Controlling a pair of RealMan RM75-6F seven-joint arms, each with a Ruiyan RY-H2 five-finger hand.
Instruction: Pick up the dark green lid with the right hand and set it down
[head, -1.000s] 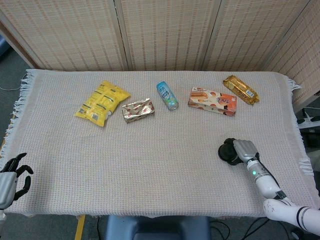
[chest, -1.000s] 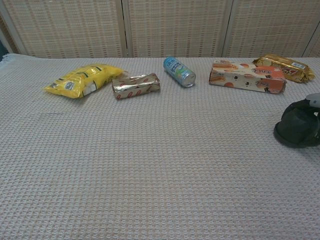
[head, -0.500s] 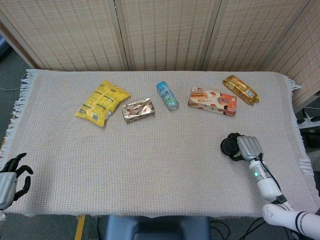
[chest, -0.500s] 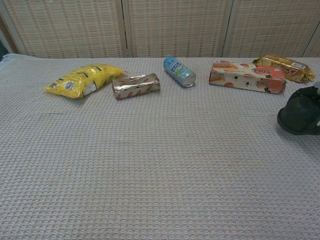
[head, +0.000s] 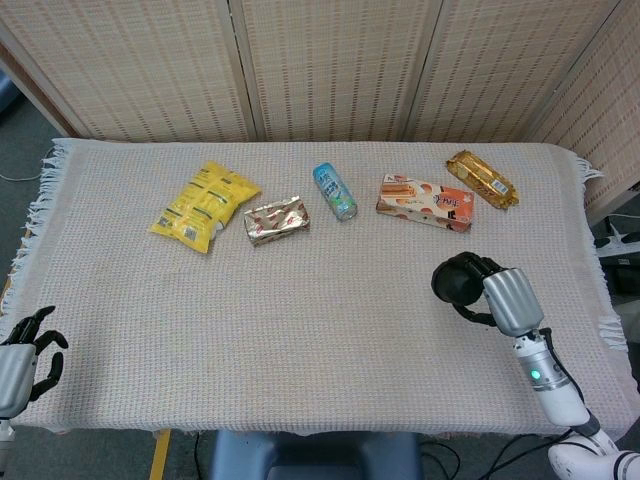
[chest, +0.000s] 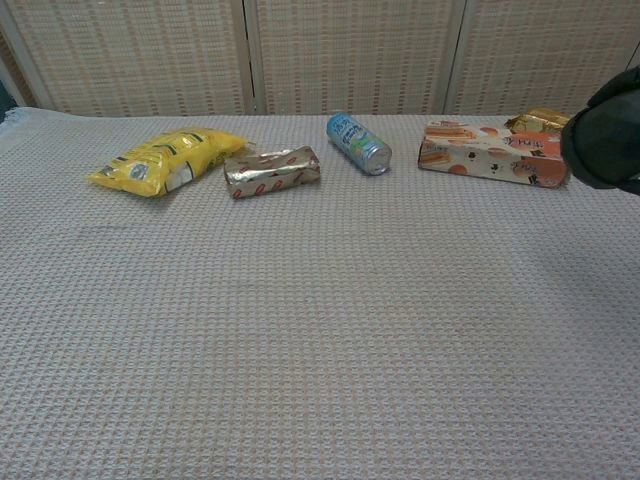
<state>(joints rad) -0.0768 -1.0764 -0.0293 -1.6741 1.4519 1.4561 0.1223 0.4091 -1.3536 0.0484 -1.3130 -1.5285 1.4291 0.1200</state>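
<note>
The dark green lid is round and hangs above the cloth at the right side of the table, held by my right hand, whose fingers wrap its rim. In the chest view the lid shows at the right edge, raised in front of the snack box, and the hand itself is mostly cut off by the frame. My left hand hangs off the table's near left corner, fingers apart and holding nothing.
Along the far half lie a yellow chip bag, a silver and red wrapped bar, a blue can on its side, an orange snack box and a gold packet. A woven cloth covers the table.
My right hand has lifted the lid off the cloth and carried it up and slightly left. The left hand has stayed where it was.
</note>
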